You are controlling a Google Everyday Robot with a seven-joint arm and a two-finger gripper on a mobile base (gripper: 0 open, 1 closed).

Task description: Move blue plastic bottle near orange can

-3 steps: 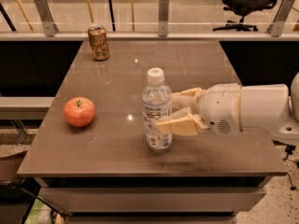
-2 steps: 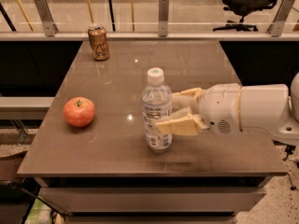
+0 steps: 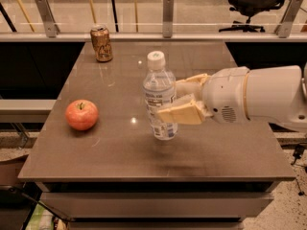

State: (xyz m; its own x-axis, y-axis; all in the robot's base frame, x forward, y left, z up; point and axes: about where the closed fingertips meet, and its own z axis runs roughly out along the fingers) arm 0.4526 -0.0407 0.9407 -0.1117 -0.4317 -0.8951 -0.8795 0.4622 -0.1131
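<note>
**Operator:** Where does my run stand?

**Spotter:** Your hand (image 3: pixel 169 99) is clamped on the middle of the blue plastic bottle (image 3: pixel 156 80). Its fingers (image 3: pixel 184 113) pinch the label, one on the near side and one behind. The bottle is upright and looks to hang just clear of the bench (image 3: pixel 216 147), with a shadow under its base. I'd call the grasp done.

**Operator:** And what's left?

**Spotter:** The whole carry. The orange can (image 3: pixel 101 43) stands at the far left corner of the bench. Your bottle is well apart from it, on the nearer side and to the can's right in this view. You have yet to bring the bottle over, set it down just beside the can and let go. The apple (image 3: pixel 81 114) lies well in front of the can, and I judge it off your line.
</note>
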